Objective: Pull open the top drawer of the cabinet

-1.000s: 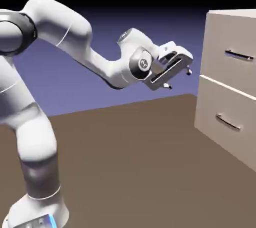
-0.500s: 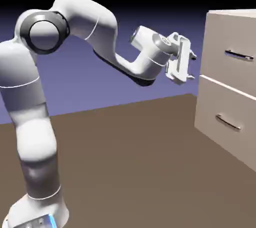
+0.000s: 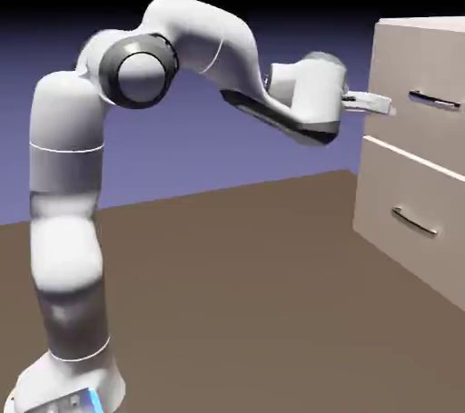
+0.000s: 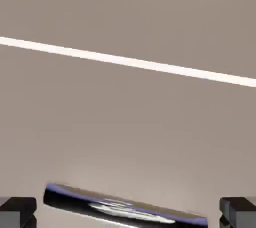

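- Blue-violet backdrop and a bare brown counter (image 3: 236, 257) frame a white Franka arm stretched level toward the beige cabinet (image 3: 400, 211) at the exterior view's right edge.
- Its gripper (image 3: 380, 103) sits just short of the top drawer (image 3: 425, 134), at about the height of the thin dark bar handle (image 3: 434, 100), which lies a little farther along the drawer front.
- From the hand view, the handle (image 4: 125, 209) runs crosswise and slightly tilted, low in the picture, between the two grey fingertips (image 4: 18, 211); the bar's long axis spans the gap, so the jaws appear to stand spread wide with nothing held.
- Whether the fingers already straddle the bar or hang just before it cannot be told from either view.
- A bright seam (image 4: 130, 61) crosses the drawer face above the handle; which panel edge it marks is unclear.
- Seen from outside, the fingers merge into one pale sliver against the cabinet, and the cabinet's right side is cut off.
- The lower drawer's paler, curved handle (image 3: 415, 221) sits well below, apart from the gripper.
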Tool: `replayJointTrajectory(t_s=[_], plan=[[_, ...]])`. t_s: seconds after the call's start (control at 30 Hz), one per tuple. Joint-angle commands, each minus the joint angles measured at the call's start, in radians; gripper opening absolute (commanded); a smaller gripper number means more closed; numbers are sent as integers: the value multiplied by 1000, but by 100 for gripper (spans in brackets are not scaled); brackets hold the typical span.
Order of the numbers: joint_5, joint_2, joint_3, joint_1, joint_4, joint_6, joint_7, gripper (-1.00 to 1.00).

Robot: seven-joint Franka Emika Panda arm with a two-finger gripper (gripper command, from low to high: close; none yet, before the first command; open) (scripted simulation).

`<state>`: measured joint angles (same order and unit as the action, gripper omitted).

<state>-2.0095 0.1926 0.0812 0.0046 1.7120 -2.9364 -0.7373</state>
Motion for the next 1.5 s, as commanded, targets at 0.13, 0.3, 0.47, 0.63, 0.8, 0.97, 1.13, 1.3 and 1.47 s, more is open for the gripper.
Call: replayJointTrajectory(t_s=[0.13,0.3,0.47,0.63,0.8,0.97,1.13,1.3,1.47], plan=[[-218,83,9,-1,-119,11,-160,0],[-435,165,18,-2,-238,22,-320,0],[-652,248,26,-2,-356,33,-480,0],[-664,314,18,1,-456,10,-553,0],[-570,432,-7,11,-637,-53,-647,0],[-515,501,-21,17,-742,-90,-700,-100],[-629,384,22,-2,-560,-23,-601,-100],[-699,265,47,-18,-379,39,-527,-100],[-745,141,62,-28,-198,94,-467,-100]])
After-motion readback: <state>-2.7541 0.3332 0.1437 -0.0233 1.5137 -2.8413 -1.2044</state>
